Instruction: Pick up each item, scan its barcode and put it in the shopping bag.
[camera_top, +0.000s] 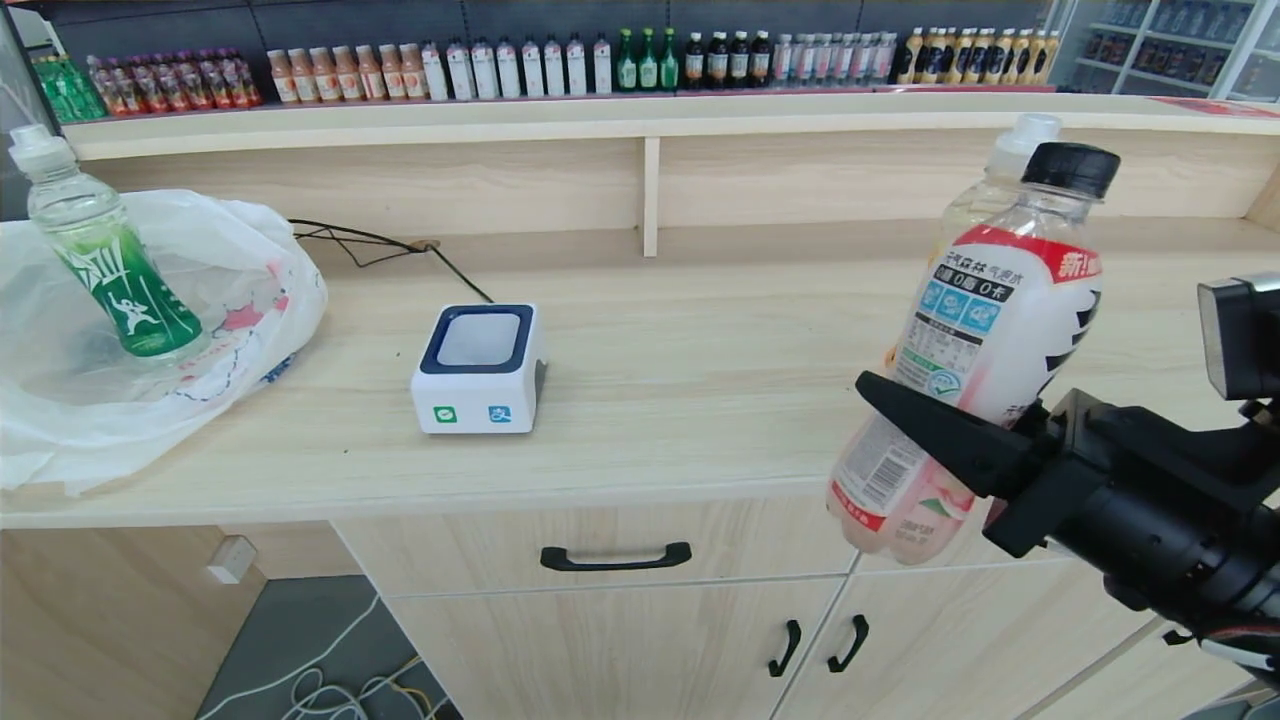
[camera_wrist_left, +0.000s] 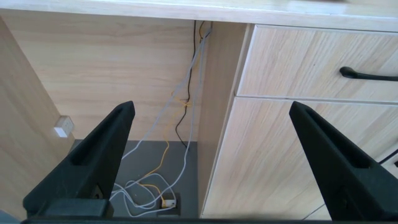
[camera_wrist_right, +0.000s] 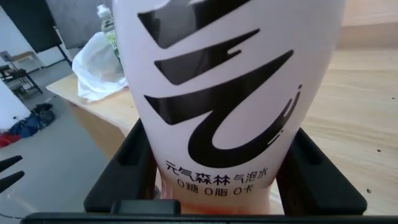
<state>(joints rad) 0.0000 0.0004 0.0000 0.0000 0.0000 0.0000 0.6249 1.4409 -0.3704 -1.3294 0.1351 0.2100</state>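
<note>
My right gripper (camera_top: 985, 440) is shut on a pink peach-drink bottle (camera_top: 985, 330) with a black cap, held tilted in the air beyond the counter's front edge at the right, its barcode facing left. In the right wrist view the bottle (camera_wrist_right: 227, 93) sits between the two black fingers (camera_wrist_right: 127, 168). A white scanner (camera_top: 480, 368) with a blue-rimmed window sits mid-counter. A green-labelled bottle (camera_top: 100, 250) stands in the white shopping bag (camera_top: 230, 270) at the left. My left gripper (camera_wrist_left: 211, 155) hangs open below the counter, facing the cabinet.
A second, clear bottle with a white cap (camera_top: 1005, 170) stands on the counter (camera_top: 700, 380) behind the held one. A black cable (camera_top: 370, 245) runs from the scanner to the back. Drawers with black handles (camera_top: 615, 557) are below. Drink bottles line the far shelf (camera_top: 560, 65).
</note>
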